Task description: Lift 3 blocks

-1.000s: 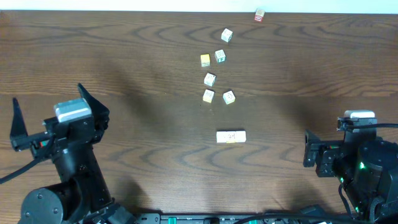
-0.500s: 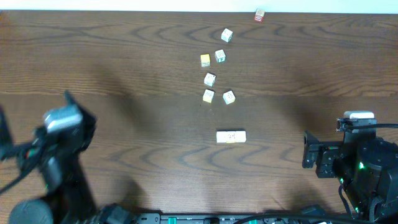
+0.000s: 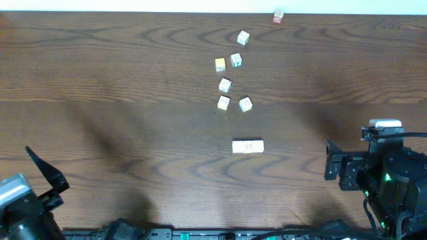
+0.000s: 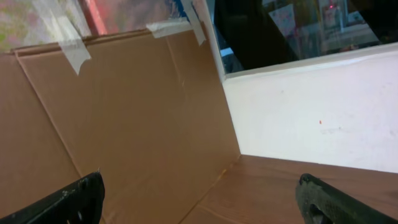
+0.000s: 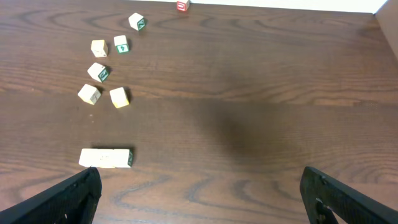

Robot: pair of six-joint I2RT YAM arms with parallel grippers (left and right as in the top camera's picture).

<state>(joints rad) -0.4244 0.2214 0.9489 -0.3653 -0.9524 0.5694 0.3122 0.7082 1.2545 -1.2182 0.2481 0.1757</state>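
Observation:
The blocks [image 3: 247,147] lie side by side in a short pale row with small reddish marks, near the table's middle. In the right wrist view the same blocks [image 5: 106,158] sit ahead and to the left of the open jaws. My right gripper [image 3: 329,163] rests open at the near right, well clear of them, with nothing between its fingers [image 5: 62,200]. My left gripper [image 4: 199,208] is open and empty at the near-left corner. It faces a cardboard panel, with no blocks in its view.
Several loose cubes lie scattered behind the row, among them a yellow cube [image 3: 220,65] and a red cube [image 3: 278,17] at the far edge. A brown cardboard panel [image 4: 124,112] stands off the table's left, and a white wall along its far edge.
My left arm has swung back and down toward the near-left corner and is now mostly out of the overhead view. The right arm and the cubes have not moved.

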